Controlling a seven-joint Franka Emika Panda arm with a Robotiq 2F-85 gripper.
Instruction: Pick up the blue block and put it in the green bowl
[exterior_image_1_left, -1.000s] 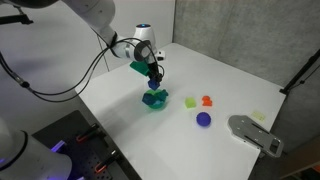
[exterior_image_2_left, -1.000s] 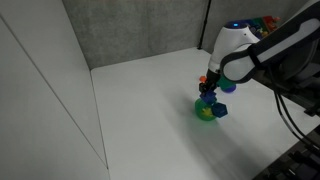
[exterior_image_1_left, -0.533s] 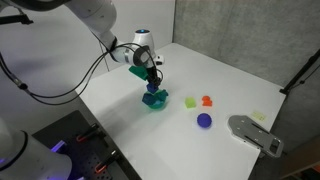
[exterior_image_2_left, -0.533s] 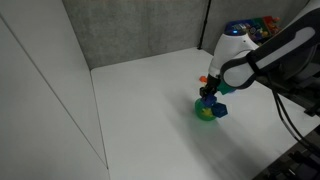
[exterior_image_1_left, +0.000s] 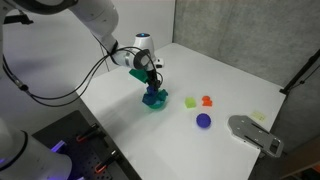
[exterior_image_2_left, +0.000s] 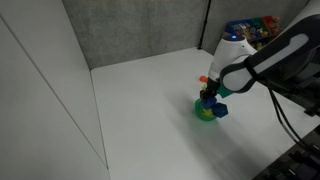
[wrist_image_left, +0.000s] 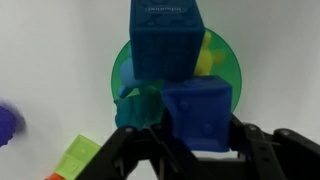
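My gripper (wrist_image_left: 197, 142) is shut on a dark-blue cube-like block (wrist_image_left: 198, 112) and holds it just above the teal-green bowl (wrist_image_left: 232, 85). A second, similar blue block (wrist_image_left: 165, 38) lies in or on the bowl, beside something yellow. In both exterior views the gripper (exterior_image_1_left: 152, 82) (exterior_image_2_left: 208, 93) hangs directly over the bowl (exterior_image_1_left: 156, 103) (exterior_image_2_left: 204, 113). A blue block (exterior_image_2_left: 221, 109) shows at the bowl's side.
On the white table (exterior_image_1_left: 220, 75), beyond the bowl, lie a lime-green piece (exterior_image_1_left: 190, 101), an orange-red piece (exterior_image_1_left: 208, 100) and a rounded blue-purple piece (exterior_image_1_left: 204, 120). A grey device (exterior_image_1_left: 255, 134) sits at the table's right-hand edge in exterior view 1. A grey wall stands behind.
The wrist has shifted very slightly over the bowl. The gripper stays shut on the blue block; nothing else moved.
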